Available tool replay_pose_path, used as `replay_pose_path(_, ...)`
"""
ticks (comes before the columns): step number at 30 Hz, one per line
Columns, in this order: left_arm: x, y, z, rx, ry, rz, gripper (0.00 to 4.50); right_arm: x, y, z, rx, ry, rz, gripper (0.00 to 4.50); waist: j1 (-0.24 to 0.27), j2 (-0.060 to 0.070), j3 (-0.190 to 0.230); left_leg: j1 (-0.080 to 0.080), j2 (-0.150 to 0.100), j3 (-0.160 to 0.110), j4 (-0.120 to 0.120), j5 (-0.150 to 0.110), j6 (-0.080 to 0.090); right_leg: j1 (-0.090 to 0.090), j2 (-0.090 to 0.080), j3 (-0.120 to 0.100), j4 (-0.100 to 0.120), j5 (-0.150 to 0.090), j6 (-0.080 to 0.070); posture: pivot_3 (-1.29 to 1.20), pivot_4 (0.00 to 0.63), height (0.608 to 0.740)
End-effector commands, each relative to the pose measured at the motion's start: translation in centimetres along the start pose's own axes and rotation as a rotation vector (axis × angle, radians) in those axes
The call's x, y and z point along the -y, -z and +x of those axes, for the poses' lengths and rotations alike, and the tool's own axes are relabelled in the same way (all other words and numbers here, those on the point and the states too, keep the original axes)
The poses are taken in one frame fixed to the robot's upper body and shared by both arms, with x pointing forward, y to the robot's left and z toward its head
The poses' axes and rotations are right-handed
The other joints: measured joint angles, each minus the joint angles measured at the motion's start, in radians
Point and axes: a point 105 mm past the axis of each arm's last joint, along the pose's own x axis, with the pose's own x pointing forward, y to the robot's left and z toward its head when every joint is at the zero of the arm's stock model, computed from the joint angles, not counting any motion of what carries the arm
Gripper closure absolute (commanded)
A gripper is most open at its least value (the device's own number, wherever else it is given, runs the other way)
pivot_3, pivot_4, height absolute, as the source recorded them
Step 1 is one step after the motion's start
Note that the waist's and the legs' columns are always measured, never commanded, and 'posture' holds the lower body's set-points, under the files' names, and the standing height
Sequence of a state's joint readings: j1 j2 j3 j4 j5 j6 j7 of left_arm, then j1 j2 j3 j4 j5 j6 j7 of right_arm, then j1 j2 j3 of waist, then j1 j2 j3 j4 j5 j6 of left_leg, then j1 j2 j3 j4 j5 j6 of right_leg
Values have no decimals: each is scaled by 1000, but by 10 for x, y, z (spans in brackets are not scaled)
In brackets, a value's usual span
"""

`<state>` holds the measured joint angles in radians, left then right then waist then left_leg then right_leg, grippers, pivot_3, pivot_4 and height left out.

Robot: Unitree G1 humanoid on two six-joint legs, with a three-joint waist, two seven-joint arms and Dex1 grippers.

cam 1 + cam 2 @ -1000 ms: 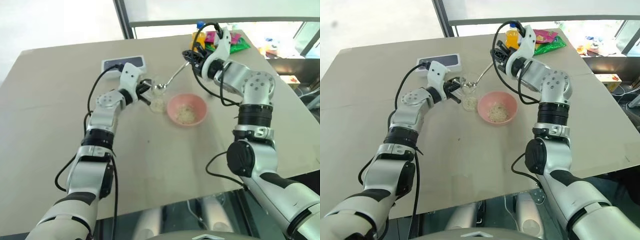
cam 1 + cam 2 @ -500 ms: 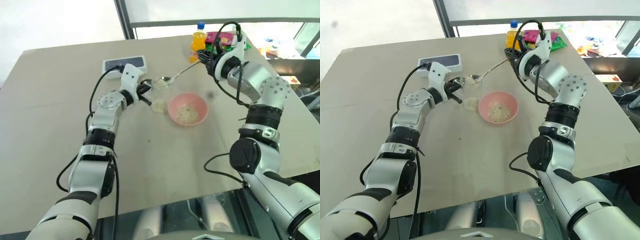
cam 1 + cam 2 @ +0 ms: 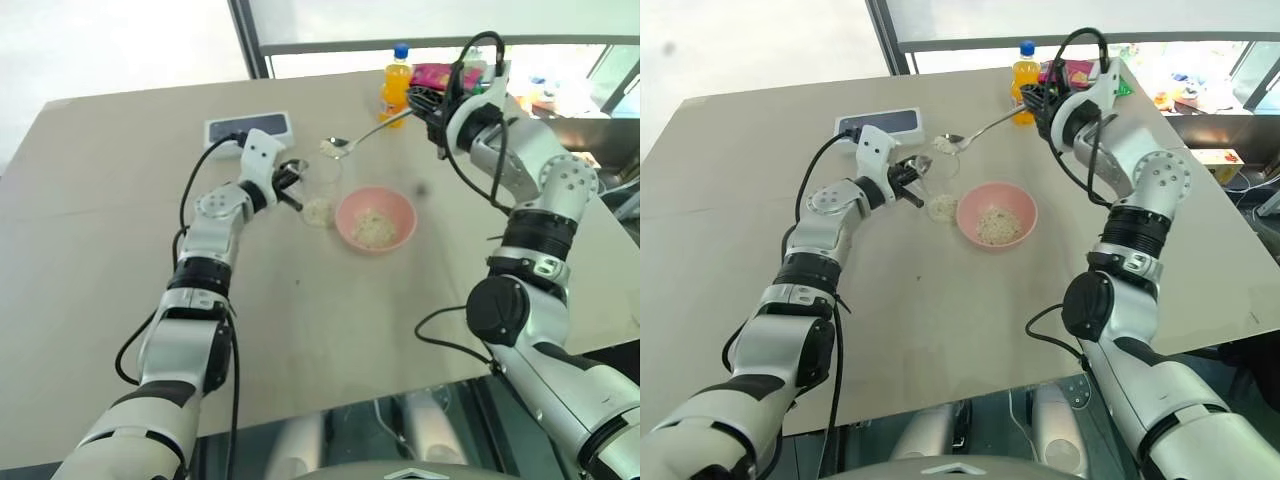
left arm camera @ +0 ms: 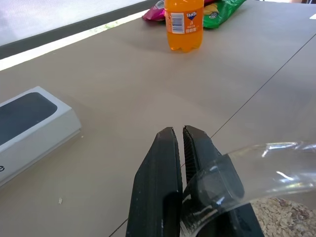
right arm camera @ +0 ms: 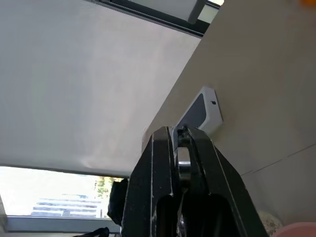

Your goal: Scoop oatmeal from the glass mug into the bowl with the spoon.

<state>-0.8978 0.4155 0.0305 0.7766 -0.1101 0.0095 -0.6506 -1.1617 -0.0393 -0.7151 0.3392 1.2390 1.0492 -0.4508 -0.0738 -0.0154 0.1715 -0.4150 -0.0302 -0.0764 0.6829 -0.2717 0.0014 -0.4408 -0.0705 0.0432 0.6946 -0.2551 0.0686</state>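
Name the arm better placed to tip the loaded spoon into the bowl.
Right. Its gripper holds the spoon with oatmeal, near the bowl. The left gripper grips the glass mug.

Orange bottle (image 4: 183, 24) label reads "Fanta" beside a barcode

Both arms raised forward, jaws closed, wrists level.

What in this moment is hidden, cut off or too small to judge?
- Glass mug: left wrist view, cut off by the frame edge; how much oatmeal remains is unclear.
- Spoon: right wrist view, handle hidden between the right gripper fingers.
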Motion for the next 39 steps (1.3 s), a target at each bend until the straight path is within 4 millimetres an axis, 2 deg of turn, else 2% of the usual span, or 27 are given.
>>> replay_pose_path(1,-12,6,-7,-34,-33,29,4430,-11,-13,-20,46,-60,-16,4500,-2,0,0,0,0,0,0,0,0,0,0,0,0,0,0,0,150,740)
replay_pose_path(8,-21,12,-14,-55,-64,29,4430,5,-16,-42,68,-13,-29,4500,-17,0,0,2,0,1,1,0,1,0,0,1,0,0,0,0,150,740)
replay_pose_path(12,-20,13,-13,-59,-61,30,4430,14,-9,-46,38,30,-127,4500,-22,0,0,2,0,1,1,-2,5,1,0,2,1,0,0,0,150,740)
replay_pose_path(18,-16,10,-10,-54,-48,33,4430,15,4,-36,-19,97,-508,4500,-22,0,0,2,0,2,1,-2,6,1,0,2,1,0,0,0,150,740)
replay_pose_path(21,-14,8,-9,-51,-45,33,4430,10,4,-30,-8,87,-643,4500,-21,0,0,2,0,1,1,-2,6,1,0,1,1,0,0,0,150,740)
replay_pose_path(24,-15,9,-10,-51,-47,35,4430,-7,9,-26,-18,29,-846,4500,-20,0,0,2,0,1,2,-2,6,1,0,1,0,0,0,0,150,740)
replay_pose_path(26,-15,9,-12,-52,-51,34,4430,-17,21,-26,-68,-29,-998,4500,-20,0,0,2,0,1,2,-2,6,1,0,1,0,0,0,0,150,740)
replay_pose_path(30,-15,11,-14,-55,-55,32,4430,-23,41,-26,-152,-113,-1226,4500,-20,0,0,2,0,0,2,-2,6,1,0,1,0,0,0,0,150,740)
replay_pose_path(34,-14,12,-15,-58,-58,29,4430,-31,63,-25,-217,-213,-1392,4500,-19,0,0,2,0,0,2,-2,6,1,0,1,0,0,0,0,150,740)
replay_pose_path(39,-13,12,-15,-55,-65,12,4430,-33,70,-26,-243,-255,-1470,4500,-16,0,0,2,0,0,2,-2,6,1,0,0,0,0,0,0,150,740)
